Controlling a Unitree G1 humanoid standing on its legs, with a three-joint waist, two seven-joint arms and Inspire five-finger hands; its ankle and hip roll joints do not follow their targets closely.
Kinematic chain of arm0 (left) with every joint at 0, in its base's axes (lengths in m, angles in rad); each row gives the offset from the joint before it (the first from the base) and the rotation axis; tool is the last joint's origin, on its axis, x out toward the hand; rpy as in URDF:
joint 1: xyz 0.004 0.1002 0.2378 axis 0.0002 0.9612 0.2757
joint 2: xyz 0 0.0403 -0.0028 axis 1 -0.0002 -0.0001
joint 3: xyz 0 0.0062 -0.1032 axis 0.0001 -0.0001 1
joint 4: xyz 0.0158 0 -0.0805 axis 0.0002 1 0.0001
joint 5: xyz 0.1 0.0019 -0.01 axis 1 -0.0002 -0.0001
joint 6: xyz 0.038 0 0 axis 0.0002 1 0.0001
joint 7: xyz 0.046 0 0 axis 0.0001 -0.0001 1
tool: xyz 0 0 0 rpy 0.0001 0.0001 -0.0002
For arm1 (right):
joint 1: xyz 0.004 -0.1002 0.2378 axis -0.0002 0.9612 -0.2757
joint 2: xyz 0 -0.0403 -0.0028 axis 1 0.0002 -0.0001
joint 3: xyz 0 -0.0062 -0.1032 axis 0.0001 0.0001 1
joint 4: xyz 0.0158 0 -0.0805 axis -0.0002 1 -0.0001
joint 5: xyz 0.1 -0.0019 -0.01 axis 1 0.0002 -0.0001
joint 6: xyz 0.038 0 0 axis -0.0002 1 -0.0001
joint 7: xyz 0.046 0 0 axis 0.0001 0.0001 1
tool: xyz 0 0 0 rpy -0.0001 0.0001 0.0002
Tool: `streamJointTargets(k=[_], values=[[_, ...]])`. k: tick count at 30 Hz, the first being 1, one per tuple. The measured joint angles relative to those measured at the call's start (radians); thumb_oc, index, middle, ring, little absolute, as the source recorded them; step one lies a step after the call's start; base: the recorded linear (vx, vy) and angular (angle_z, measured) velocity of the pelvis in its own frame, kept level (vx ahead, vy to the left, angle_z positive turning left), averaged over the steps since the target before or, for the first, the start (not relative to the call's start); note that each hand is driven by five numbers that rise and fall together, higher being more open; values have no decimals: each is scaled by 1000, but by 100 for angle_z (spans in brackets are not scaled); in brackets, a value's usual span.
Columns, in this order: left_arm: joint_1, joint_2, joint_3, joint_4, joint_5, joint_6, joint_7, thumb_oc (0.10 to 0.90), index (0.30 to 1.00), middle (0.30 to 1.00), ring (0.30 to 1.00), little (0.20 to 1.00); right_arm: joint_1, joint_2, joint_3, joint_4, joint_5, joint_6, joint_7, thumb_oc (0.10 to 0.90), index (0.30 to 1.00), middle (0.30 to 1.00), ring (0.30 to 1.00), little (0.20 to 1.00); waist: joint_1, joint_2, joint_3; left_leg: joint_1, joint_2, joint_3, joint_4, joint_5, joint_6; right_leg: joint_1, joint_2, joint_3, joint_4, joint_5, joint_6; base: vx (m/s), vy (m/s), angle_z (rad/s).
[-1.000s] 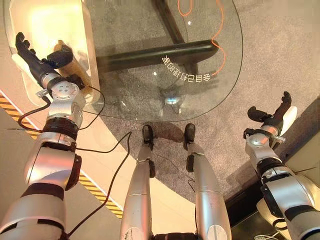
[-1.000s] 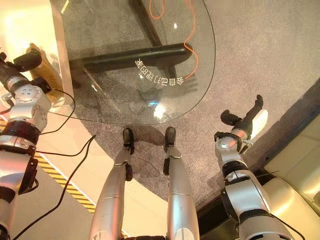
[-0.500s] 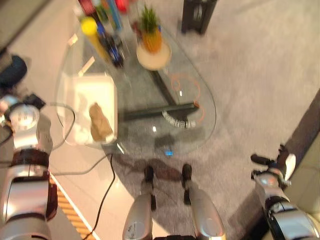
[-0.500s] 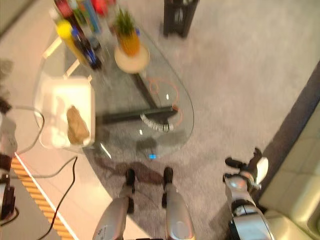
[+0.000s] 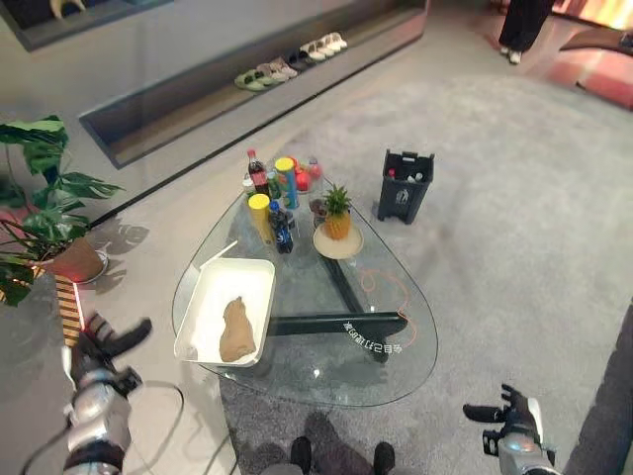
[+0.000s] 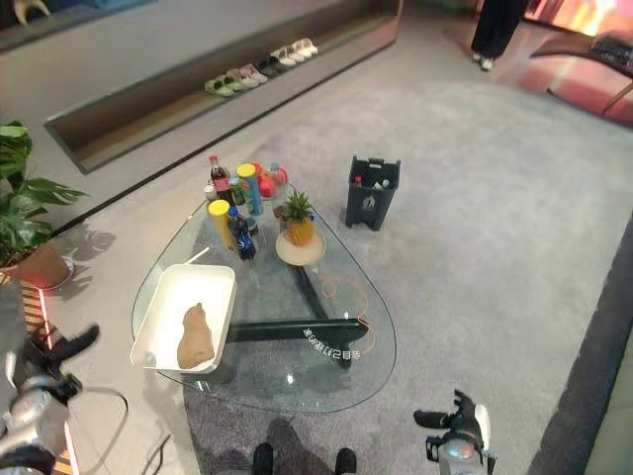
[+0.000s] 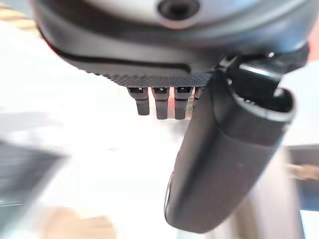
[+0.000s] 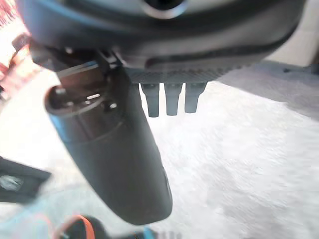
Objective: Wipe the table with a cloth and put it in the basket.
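A brown crumpled cloth (image 5: 235, 331) lies inside the white basket (image 5: 240, 279), which stands on the left part of the glass table (image 5: 401, 341). My left hand (image 5: 109, 339) hangs over the floor well left of the table, fingers spread and straight, holding nothing. Its wrist view shows the thumb (image 7: 224, 154) standing out and straight fingers (image 7: 159, 102). Low at the right of the table, my right hand (image 5: 505, 411) hovers above the grey carpet, open and empty; its thumb (image 8: 114, 159) sticks out in its own wrist view.
Several bottles (image 5: 269, 198) and a pineapple on a plate (image 5: 337, 223) crowd the table's far end. A black bin (image 5: 404, 185) stands on the carpet beyond. A potted plant (image 5: 40, 198) is at the left, shoes (image 5: 287, 64) on a ledge, a person's legs (image 5: 522, 25) far back.
The whole picture has shifted: the camera now sees the table from much farther back. The left hand, earlier over the basket, is now off the table's left side.
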Motion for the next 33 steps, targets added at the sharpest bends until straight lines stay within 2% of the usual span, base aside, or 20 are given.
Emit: streamJointTargets(k=[2,3,6,10,14,20,23,33], values=[[47,-54,-29,70,25,8,-42,800,900,900,900,900,25,9,3,37,-38,26,21,800,900,900,900,900,0,-5,-22,1,-3,0,-3,0,1,1,-7,0,0,-3,-4,0,0,0],[47,-54,-29,70,25,8,-42,800,900,900,900,900,25,9,3,37,-38,26,21,800,900,900,900,900,0,-5,-22,1,-3,0,-3,0,1,1,-7,0,0,-3,-4,0,0,0],[101,-140,-57,154,53,42,-115,800,900,900,900,900,57,23,8,72,-74,54,46,800,900,900,900,900,-1,-8,-37,15,-4,0,-4,-7,11,8,-9,1,0,-3,-4,0,4,-1],[127,-213,-188,245,147,63,-202,800,900,900,900,900,60,31,31,104,-85,99,92,800,900,900,900,900,-2,12,-74,18,-2,0,-4,-7,12,9,-8,1,0,-3,-4,0,0,0],[127,-219,-237,243,237,85,-223,800,900,900,900,900,55,35,56,109,-110,112,128,800,900,900,900,900,0,25,-85,20,4,3,-3,-7,12,11,-1,1,0,-3,-6,0,0,0],[118,-218,-245,241,304,95,-220,800,900,900,900,900,49,36,85,109,-123,121,135,800,900,900,900,900,-2,30,-84,35,8,8,-3,-9,11,26,2,2,0,-9,-9,0,0,0],[113,-217,-277,241,326,105,-219,800,900,900,900,900,48,37,89,108,-126,131,146,800,900,900,900,900,-3,29,-83,35,8,10,-3,-10,12,25,2,3,0,-9,-8,0,0,0],[110,-216,-276,242,362,116,-217,800,900,900,900,900,46,40,112,106,-151,140,168,800,900,900,900,900,-6,14,-73,47,9,28,-3,-13,13,29,2,19,0,-10,-7,13,-1,-4]])
